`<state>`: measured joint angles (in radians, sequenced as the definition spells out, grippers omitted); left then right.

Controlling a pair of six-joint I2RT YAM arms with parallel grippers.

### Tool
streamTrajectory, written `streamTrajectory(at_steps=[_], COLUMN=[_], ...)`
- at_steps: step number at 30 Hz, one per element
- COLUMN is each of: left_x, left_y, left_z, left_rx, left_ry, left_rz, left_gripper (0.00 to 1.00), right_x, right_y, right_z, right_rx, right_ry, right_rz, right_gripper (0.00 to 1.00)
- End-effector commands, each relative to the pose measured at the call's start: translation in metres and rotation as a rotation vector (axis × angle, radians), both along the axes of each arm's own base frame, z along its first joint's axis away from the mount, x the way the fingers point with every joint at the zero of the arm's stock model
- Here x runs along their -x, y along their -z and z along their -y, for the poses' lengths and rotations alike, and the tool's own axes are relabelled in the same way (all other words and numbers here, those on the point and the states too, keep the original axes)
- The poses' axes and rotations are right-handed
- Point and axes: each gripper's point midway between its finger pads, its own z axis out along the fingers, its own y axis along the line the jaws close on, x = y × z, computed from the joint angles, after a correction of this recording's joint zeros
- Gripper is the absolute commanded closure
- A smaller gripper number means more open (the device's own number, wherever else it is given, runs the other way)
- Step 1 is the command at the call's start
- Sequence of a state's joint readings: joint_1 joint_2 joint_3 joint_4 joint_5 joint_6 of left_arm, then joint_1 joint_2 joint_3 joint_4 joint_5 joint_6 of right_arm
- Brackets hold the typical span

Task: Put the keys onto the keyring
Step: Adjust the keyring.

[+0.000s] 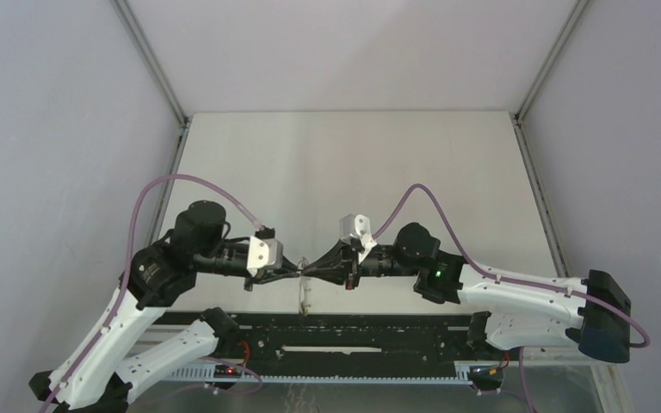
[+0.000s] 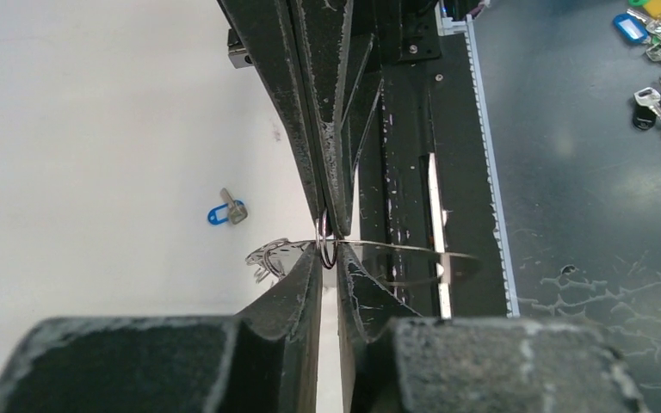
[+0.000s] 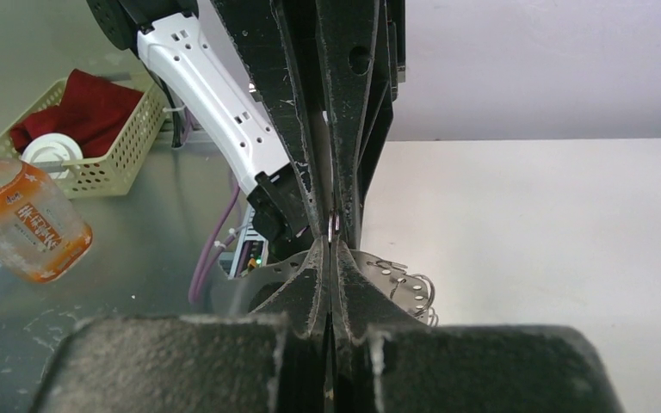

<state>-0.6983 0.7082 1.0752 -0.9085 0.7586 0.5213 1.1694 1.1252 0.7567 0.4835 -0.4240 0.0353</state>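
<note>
L hand [image 2: 328,258] hovers over white tbl [image 2: 95,129], grey walls [image 1: 52,129].

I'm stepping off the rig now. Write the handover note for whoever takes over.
Right claw: shut on a small loop of the keyring.
Left claw: nearly closed at that same loop; grip unclear.
Blue-tagged key: lying loose on the table. Yellow key: in the pile of tagged keys.
Done: no key seen threaded on.
Left: thread both keys.

keyring [image 2: 404,249] between left tool [image 2: 329,262] and right tool [image 3: 330,249]
</note>
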Motion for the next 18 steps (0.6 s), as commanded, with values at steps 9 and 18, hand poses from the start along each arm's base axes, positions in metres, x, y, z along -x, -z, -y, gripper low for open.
streamTrajectory(at_steps=[9,18], left_x=[0.01,-0.012], left_y=[-0.008,-0.005], left_z=[-0.002,-0.009], left_rx=[-0.001,-0.039], left_ry=[0.055,-0.024], left_rz=[0.008,0.142], left_gripper=[1.0,1.0], right_x=[0.002,0.016], right_y=[-0.036,-0.032], right_z=[-0.006,-0.005], right_rx=[-0.098,-0.077], right_ry=[-0.007,-0.066], right_rz=[0.04,0.057], right_gripper=[1.0,1.0])
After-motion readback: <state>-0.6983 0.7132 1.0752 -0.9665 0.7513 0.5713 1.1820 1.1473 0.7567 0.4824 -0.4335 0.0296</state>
